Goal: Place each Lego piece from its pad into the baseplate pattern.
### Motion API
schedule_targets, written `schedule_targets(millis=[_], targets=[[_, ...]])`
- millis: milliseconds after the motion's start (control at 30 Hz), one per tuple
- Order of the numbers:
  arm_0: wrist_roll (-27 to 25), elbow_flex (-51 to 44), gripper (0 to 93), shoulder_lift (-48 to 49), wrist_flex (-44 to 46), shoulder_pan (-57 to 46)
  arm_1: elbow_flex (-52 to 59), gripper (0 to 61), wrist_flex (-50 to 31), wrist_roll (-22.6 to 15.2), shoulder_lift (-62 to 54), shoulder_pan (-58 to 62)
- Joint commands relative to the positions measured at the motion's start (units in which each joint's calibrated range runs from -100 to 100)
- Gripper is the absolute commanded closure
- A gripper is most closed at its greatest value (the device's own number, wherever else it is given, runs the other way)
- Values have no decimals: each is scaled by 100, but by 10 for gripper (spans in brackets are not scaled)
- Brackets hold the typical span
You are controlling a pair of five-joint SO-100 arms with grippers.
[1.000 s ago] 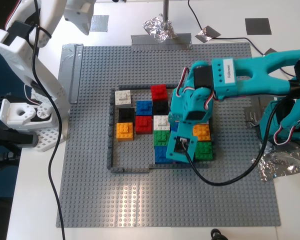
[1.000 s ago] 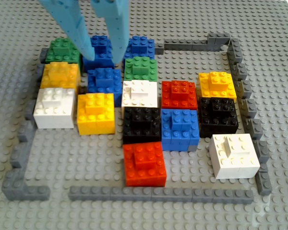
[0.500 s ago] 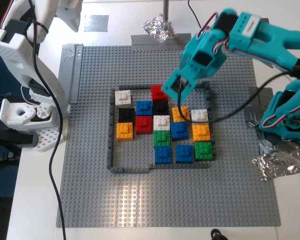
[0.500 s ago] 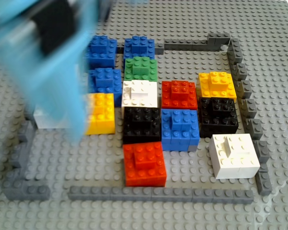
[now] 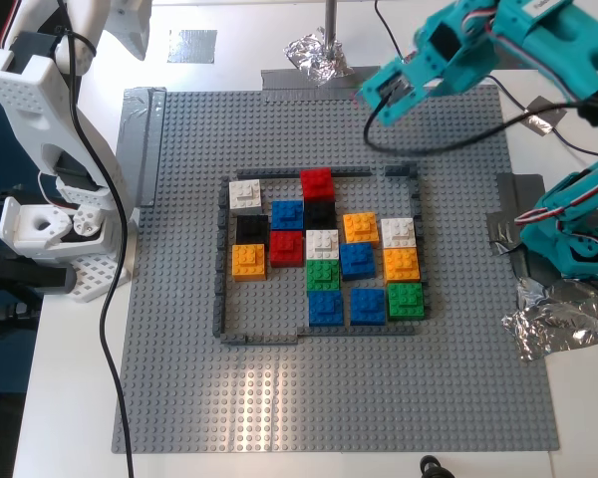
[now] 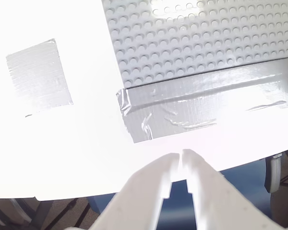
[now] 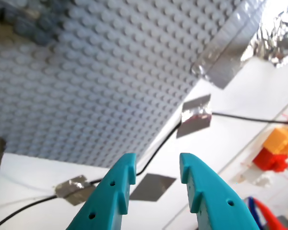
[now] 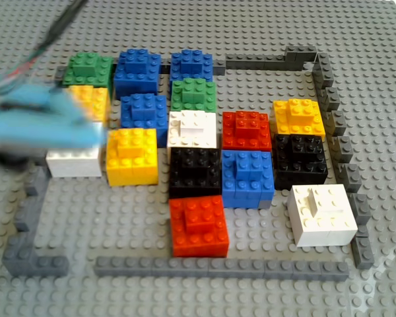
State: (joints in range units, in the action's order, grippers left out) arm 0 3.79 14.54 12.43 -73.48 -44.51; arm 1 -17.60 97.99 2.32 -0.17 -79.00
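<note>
I am counting sixteen bricks (image 5: 322, 243) inside the frame: four blue, three white, three orange. Red, green and black are numbering two each.

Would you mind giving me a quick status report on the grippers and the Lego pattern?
My second gripper open, empty, above the baseplate's far edge. My first gripper shut, empty, off the plate. Bricks seated inside the frame. Nothing in the way.

My second gripper (image 7: 156, 175), the teal one, is raised high toward the exterior view's upper right (image 5: 384, 88), its arm bent at the elbow and reaching in from that view's right edge; its two jaws stand apart with nothing between them. My first gripper (image 6: 179, 162), the white one, has its jaws nearly together and seemingly empty, though glare washes out the tips. Its arm stands upright at the exterior view's left.
</note>
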Motion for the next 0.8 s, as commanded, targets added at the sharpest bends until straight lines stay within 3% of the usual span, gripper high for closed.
schedule_targets(millis=[0, 767], targets=[[-15, -311, 819, 148, -32, -464, 4, 612, 144, 19, -335, -76], [-269, -302, 818, 148, 25, -2611, 212, 612, 136, -10, -506, -98]])
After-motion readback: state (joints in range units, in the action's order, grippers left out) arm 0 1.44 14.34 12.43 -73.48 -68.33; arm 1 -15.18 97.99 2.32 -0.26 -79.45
